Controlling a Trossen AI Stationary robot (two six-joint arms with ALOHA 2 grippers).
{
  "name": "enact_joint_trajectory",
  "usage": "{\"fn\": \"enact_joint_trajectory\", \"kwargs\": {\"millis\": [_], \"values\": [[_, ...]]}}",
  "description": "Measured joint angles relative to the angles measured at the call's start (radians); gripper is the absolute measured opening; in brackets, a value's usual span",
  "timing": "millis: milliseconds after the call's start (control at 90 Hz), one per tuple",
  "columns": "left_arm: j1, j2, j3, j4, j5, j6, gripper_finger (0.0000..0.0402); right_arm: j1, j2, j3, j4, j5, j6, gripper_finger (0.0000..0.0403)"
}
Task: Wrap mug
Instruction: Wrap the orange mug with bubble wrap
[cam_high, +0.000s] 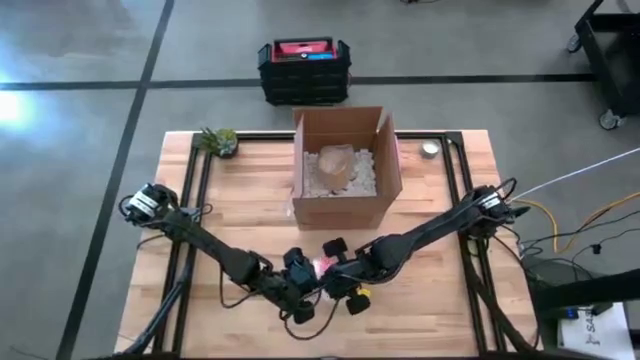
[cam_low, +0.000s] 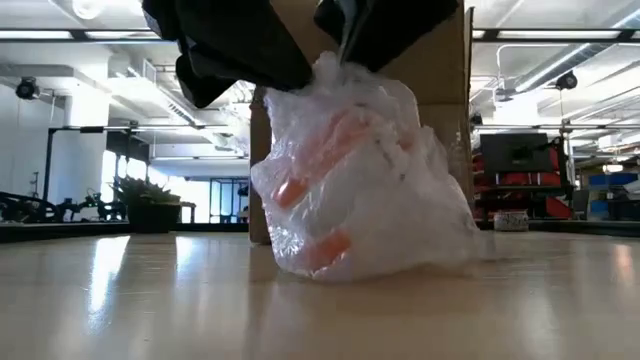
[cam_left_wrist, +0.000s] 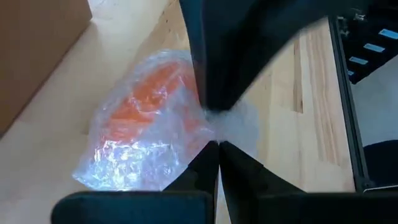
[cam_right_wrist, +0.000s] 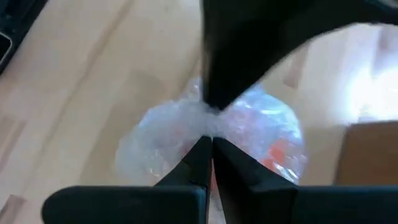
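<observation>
wooden table (cam_high: 250, 190) is seen carrying an open cardboard box (cam_high: 345, 160) at the far middle, already holding 1 wrapped item on loose fill. a small plant (cam_high: 218, 141) is set at the far left corner, a black and red crate (cam_high: 303, 70) on the floor beyond. the orange mug (cam_low: 335, 160) is resting on the table near the front edge, just in front of the box, bundled in bubble wrap (cam_low: 400, 200). the wrap's gathered top is pinched by both: left gripper (cam_left_wrist: 217, 144) is clamped shut on it, right gripper (cam_right_wrist: 210, 140) likewise closed on the same bunch, tips almost touching each other. risks, as judged: wrap could be torn if the 2 arms pull apart; bundle could spring open if either pinch is released first; mug could tip out if lifted by the film alone.
</observation>
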Motion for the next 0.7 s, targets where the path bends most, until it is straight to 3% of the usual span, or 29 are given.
{"fn": "enact_joint_trajectory", "kwargs": {"millis": [167,322,467,700], "values": [[-0.001,-0.054,0.001,-0.023,0.000,-0.002,0.0000,0.032,-0.013,-0.009,-0.108,-0.003,0.076,0.0002],[0.016,-0.083,0.002,-0.175,-0.012,-0.010,0.0000,0.046,-0.013,-0.072,-0.085,0.006,0.134,0.0002],[0.048,-0.028,-0.007,-0.200,-0.020,-0.014,0.0000,0.052,-0.012,-0.139,0.034,0.131,0.158,0.0002],[0.081,0.081,-0.011,-0.109,-0.017,-0.001,0.0000,0.052,-0.007,-0.152,0.123,0.132,0.130,0.0002]]}}
